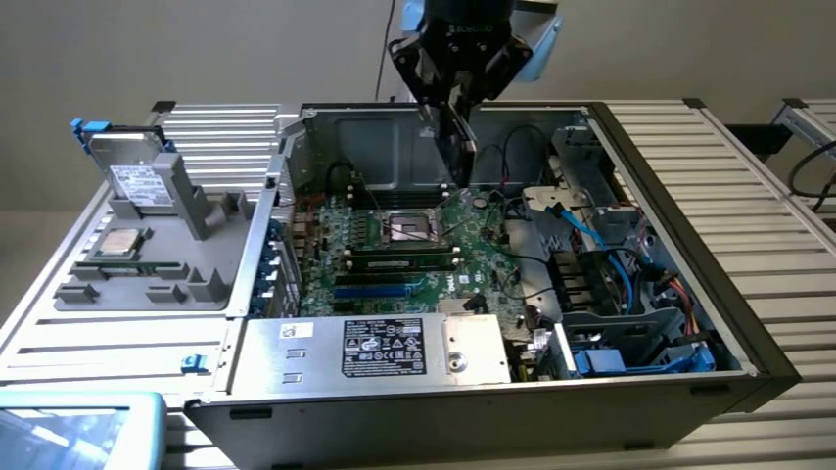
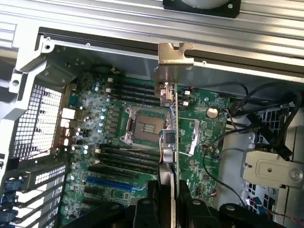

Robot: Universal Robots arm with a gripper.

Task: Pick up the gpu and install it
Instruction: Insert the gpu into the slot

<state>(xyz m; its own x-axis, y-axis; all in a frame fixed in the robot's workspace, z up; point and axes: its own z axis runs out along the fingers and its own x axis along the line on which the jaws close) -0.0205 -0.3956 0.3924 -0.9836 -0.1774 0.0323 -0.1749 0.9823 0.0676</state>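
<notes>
An open tower computer case (image 1: 712,284) lies on its side at centre frame, its green motherboard (image 1: 484,262) and CPU socket (image 1: 407,228) exposed. A labelled power supply (image 1: 379,348) sits at lower centre. A hard drive (image 1: 135,184) stands in a grey fixture (image 1: 209,284) at the exterior view's left.

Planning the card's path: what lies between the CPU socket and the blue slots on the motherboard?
Long black memory slots fill that stretch, clearest in the wrist view.

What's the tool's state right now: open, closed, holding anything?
Tool: closed on the gpu, which it holds edge-on above the motherboard.
</notes>
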